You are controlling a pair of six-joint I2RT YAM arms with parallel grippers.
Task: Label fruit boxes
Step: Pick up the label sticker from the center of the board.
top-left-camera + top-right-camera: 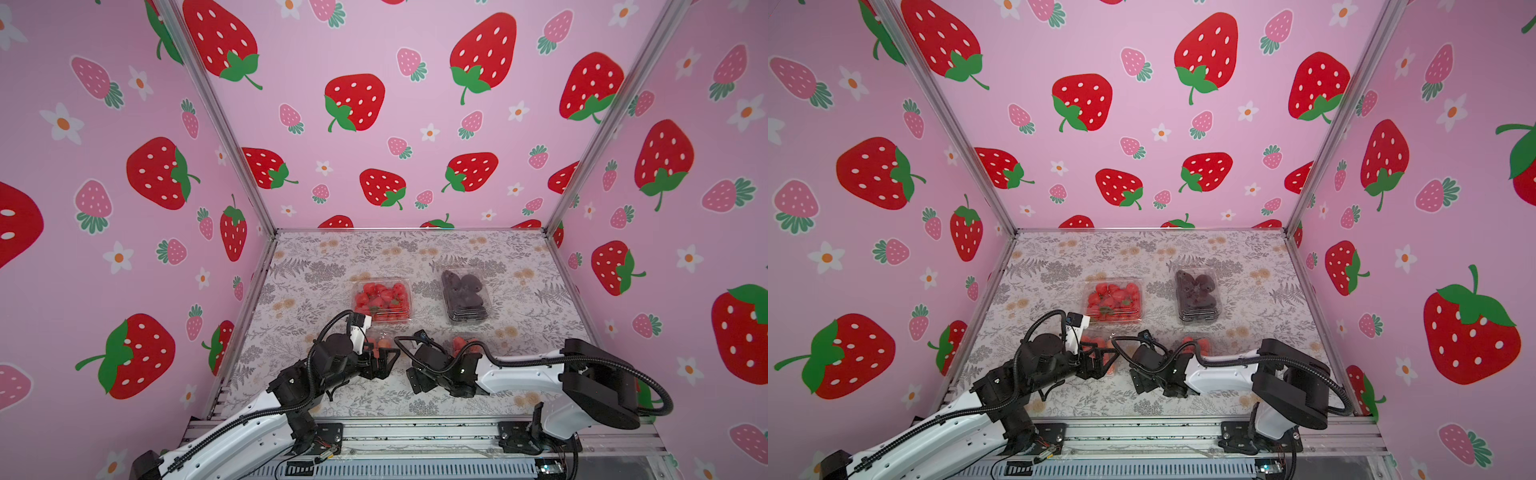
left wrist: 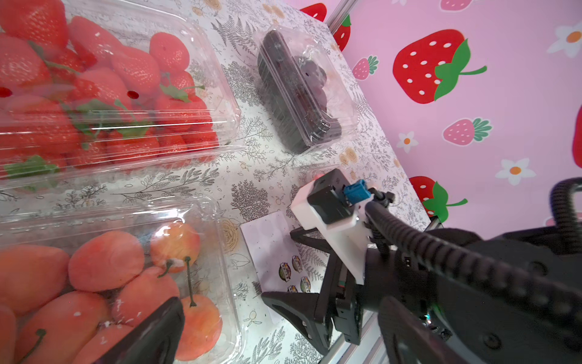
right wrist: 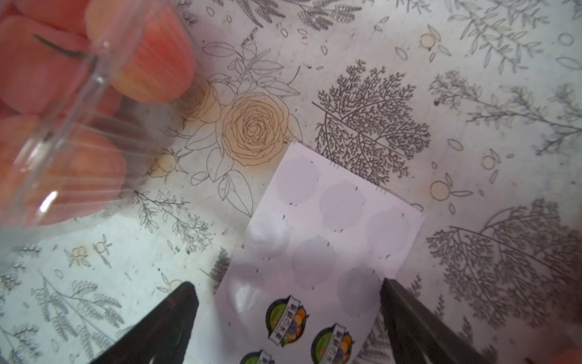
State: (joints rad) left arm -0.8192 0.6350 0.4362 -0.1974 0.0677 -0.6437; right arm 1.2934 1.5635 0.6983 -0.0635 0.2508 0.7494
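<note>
Count them with me: four clear boxes. That's the strawberry box (image 1: 382, 300), the dark-fruit box (image 1: 464, 296) beside it, and the orange-fruit box (image 2: 110, 283) and a smaller box (image 1: 459, 344) on their robot side. And one sticker sheet (image 3: 318, 239).

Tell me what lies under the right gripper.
Under the right gripper lies the white sticker sheet on the floral table cover: mostly empty circles, a few printed stickers. The sheet's near end is out of view, so the remaining count cannot be told.

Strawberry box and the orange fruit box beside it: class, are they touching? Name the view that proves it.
Apart. The left wrist view shows a strip of tablecloth between the strawberry box and the orange fruit box.
</note>
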